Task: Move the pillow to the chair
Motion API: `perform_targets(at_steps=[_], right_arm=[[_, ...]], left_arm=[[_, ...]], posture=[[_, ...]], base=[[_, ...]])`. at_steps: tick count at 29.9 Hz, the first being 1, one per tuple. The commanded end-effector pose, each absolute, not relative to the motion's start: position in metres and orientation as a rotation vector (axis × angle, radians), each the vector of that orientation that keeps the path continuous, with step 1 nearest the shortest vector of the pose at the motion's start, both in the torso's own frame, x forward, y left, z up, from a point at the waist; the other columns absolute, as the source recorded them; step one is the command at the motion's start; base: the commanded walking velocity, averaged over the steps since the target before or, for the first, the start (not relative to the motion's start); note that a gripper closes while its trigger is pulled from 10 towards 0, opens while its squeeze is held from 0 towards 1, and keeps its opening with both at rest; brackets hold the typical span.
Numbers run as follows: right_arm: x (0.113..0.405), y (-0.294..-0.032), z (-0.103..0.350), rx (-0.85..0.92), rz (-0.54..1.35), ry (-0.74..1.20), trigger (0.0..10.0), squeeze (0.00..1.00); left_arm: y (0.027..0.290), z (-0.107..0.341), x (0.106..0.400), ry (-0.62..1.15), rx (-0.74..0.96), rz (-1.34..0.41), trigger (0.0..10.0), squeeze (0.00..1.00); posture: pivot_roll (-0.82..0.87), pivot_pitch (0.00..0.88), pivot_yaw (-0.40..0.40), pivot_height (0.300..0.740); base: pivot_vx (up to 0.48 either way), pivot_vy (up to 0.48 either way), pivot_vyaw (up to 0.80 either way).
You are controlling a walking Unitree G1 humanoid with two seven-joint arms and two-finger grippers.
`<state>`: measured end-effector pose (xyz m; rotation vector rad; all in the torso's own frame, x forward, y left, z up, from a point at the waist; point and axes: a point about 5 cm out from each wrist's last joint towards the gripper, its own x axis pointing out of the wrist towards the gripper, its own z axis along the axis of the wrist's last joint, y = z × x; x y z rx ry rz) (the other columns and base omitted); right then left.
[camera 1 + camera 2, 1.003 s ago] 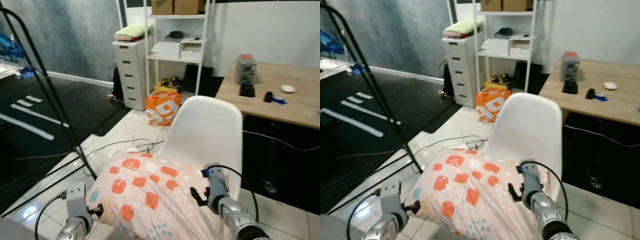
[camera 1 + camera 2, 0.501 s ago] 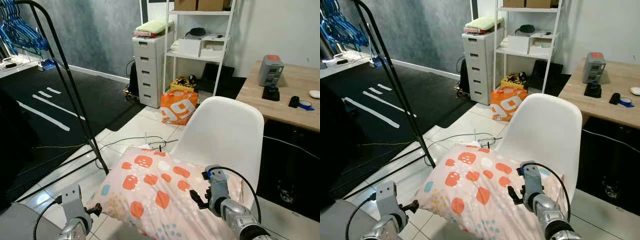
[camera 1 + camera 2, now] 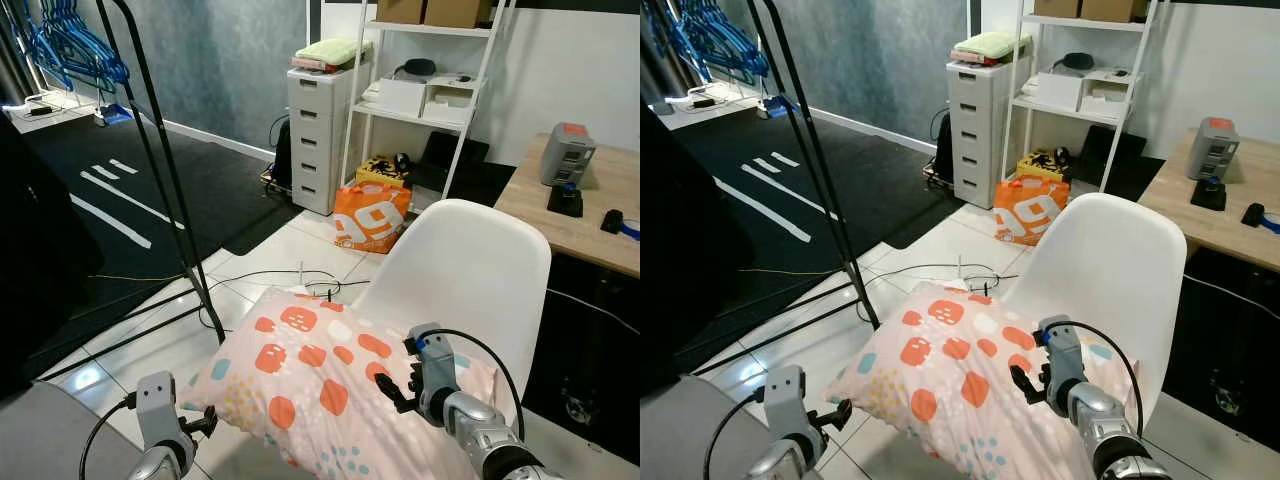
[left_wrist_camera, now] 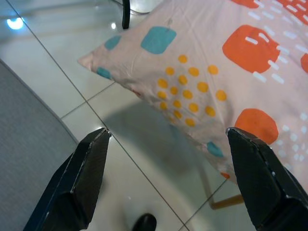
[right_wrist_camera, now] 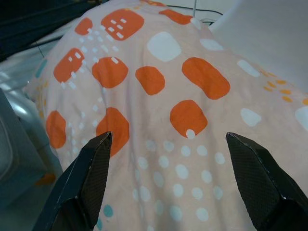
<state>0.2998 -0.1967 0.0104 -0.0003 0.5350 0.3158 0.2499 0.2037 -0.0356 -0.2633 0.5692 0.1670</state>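
Currently pillow (image 3: 320, 385) lies on white chair (image 3: 470, 290) seat, long axis near-right to far-left, corner overhanging left. Left gripper (image 4: 168, 178) and right gripper (image 5: 166, 180) both spread wide, empty.

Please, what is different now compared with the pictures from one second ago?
Mostly the camera has shifted: the whole room has slid across the picture, so this is no move of the things. The pink pillow with orange patches lies on the white plastic chair as before. The left gripper beside the pillow's corner and the right gripper over its top stay open, holding nothing.
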Motion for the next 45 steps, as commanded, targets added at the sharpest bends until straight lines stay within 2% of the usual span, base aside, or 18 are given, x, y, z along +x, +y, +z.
perform_targets(at_steps=[1,10,17,25,45], right_arm=[[0.294,-0.194,0.005,0.051,0.317,0.533,10.0,0.0],[0.296,-0.189,0.01,0.061,0.412,0.492,10.0,0.0],[0.298,-0.193,0.012,0.04,0.393,0.499,10.0,0.0],[0.298,-0.198,0.014,0.053,0.383,0.495,10.0,0.0],[0.304,-0.195,0.021,0.123,0.401,0.459,10.0,0.0]], left_arm=[[0.205,-0.038,0.246,0.572,-0.232,0.144,10.0,0.0],[0.21,-0.031,0.252,0.523,-0.261,0.147,10.0,0.0],[0.2,-0.03,0.256,0.542,-0.178,0.121,10.0,0.0],[0.191,-0.031,0.256,0.534,-0.164,0.085,10.0,0.0],[0.179,-0.043,0.247,0.656,-0.133,0.012,10.0,0.0]], posture=[[-0.18,0.0,-0.012,0.74],[-0.19,0.038,-0.006,0.74],[-0.19,0.051,-0.008,0.74],[-0.2,0.045,-0.012,0.74],[-0.19,0.045,-0.009,0.74]], base=[[0.0,0.0,0.76],[0.0,0.0,0.76],[-0.368,0.0,0.76],[0.0,0.0,0.76],[0.0,0.0,0.76]])
